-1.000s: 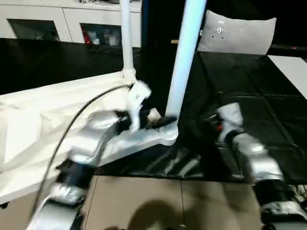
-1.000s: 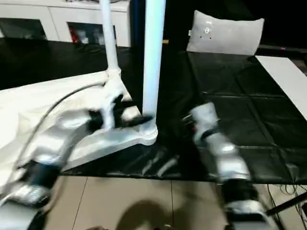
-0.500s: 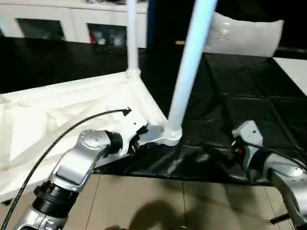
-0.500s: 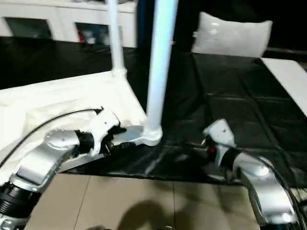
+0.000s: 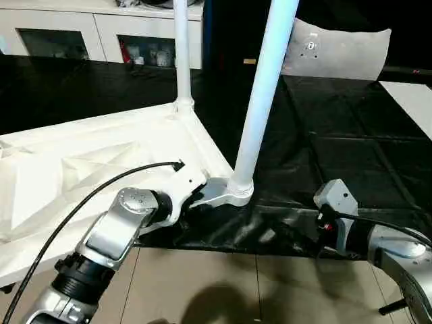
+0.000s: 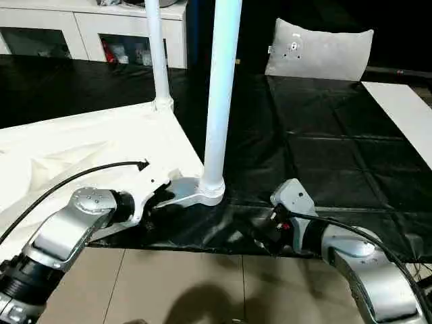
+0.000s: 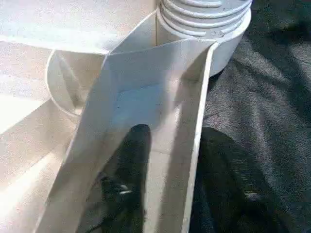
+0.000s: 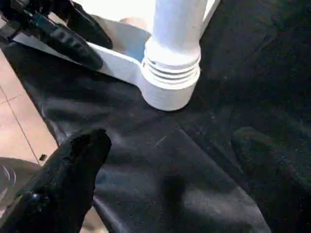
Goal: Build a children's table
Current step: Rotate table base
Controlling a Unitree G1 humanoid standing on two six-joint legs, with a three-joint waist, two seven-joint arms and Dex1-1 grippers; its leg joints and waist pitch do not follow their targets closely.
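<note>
The tabletop (image 5: 101, 162) lies upside down on a black sheet (image 5: 337, 155), ribbed underside up; two legs stand upright in its corner sockets, the near leg (image 5: 260, 94) at the corner closest to the robot, the far leg (image 5: 181, 50) at the corner behind it. The left gripper (image 7: 170, 179) straddles the tabletop's rim wall just beside the near socket (image 7: 214, 29), one finger (image 7: 131, 165) inside the rim channel, the other outside on the sheet; whether the fingers press the wall, one cannot tell. The right gripper (image 8: 165, 174) hovers low over the sheet near that same corner, its fingers spread wide and holding nothing. A white cabinet (image 5: 101, 34) and a grey panel (image 5: 337, 50) stand at the back.
</note>
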